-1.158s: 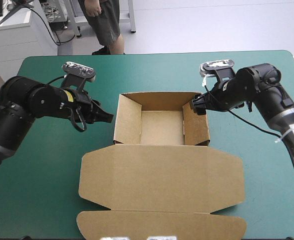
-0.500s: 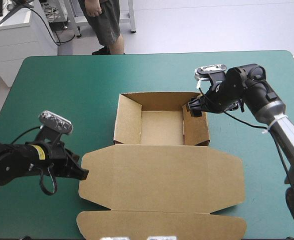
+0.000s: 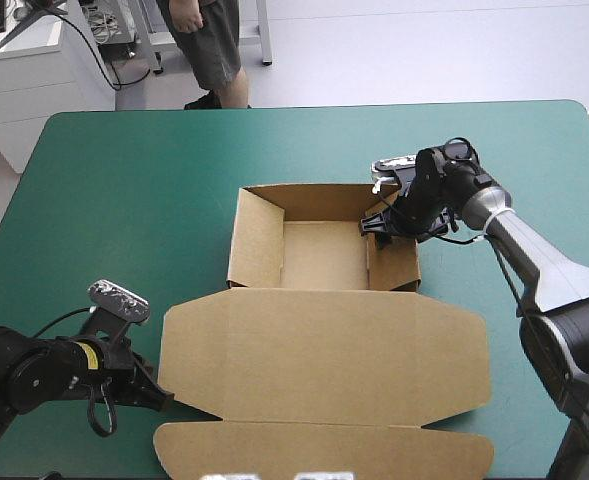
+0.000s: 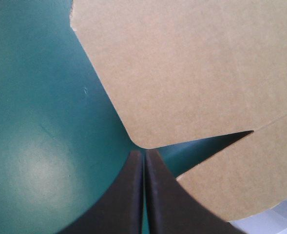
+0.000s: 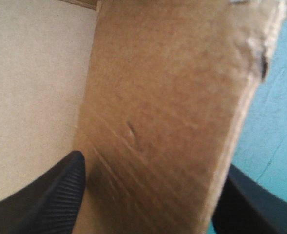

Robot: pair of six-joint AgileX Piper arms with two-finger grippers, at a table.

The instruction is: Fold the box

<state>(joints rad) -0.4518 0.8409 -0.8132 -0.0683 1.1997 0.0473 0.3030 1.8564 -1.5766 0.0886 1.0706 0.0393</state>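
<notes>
The brown box (image 3: 323, 254) stands as an open tray at mid-table, its lid (image 3: 324, 360) lying flat toward the front with a front flap (image 3: 324, 450). My left gripper (image 3: 164, 400) hovers above the cover at the lid's left front corner, shut and empty. In the left wrist view its tips (image 4: 144, 153) point at the lid's rounded corner (image 4: 182, 73), just short of it, beside the notch to the flap (image 4: 250, 170). My right gripper (image 3: 379, 222) straddles the tray's right wall (image 5: 167, 107) near its far corner, open, one finger (image 5: 60, 190) inside the tray and one outside.
Teal-green cover (image 3: 124, 200) shows left of the tray and beyond its back wall. The front flap reaches close to the table's front edge. The right arm stretches in over the cover from the right.
My left arm swung from beside the tray's left wall toward the front, down to the lid's left front corner. My right gripper shifted left onto the tray's right wall.
</notes>
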